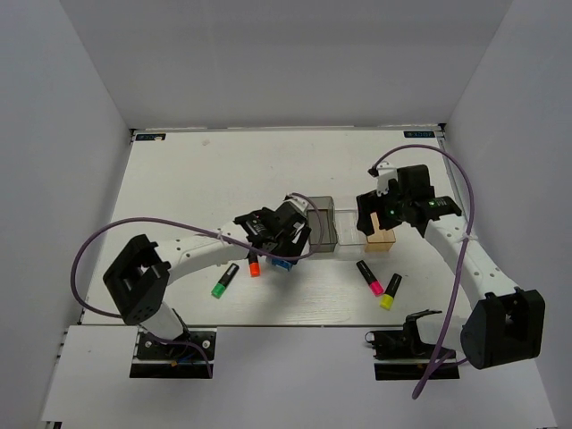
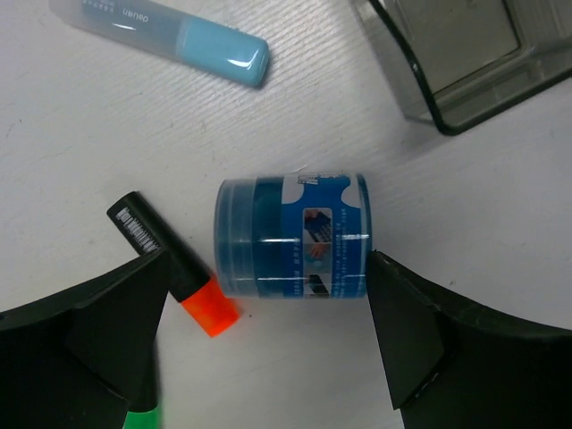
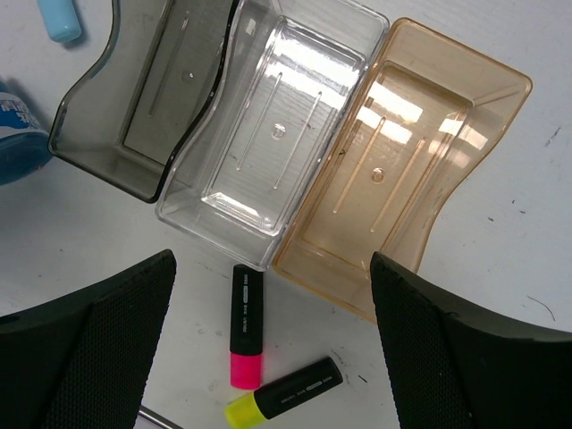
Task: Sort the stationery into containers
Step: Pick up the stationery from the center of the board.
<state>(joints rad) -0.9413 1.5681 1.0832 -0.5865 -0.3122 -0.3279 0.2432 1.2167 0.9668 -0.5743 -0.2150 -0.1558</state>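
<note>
A robotics lab test cell: a white table (image 1: 268,170) boxed in by plain white panels (image 1: 54,134) on the left, right and far sides, with a purple-cabled left arm (image 1: 192,255) and right arm (image 1: 474,264) bolted at its near edge.

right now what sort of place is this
Likely a robot test cell: a white table walled by plain white panels, left arm and right arm mounted at its near edge, three joined bins.

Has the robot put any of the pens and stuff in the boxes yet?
Not yet. The grey box, clear box and orange box are all empty. The left gripper is open around the blue jar, not holding it; the right gripper is open too. Still waiting: the blue stick, orange pen, green pen, pink pen and yellow pen.
</note>
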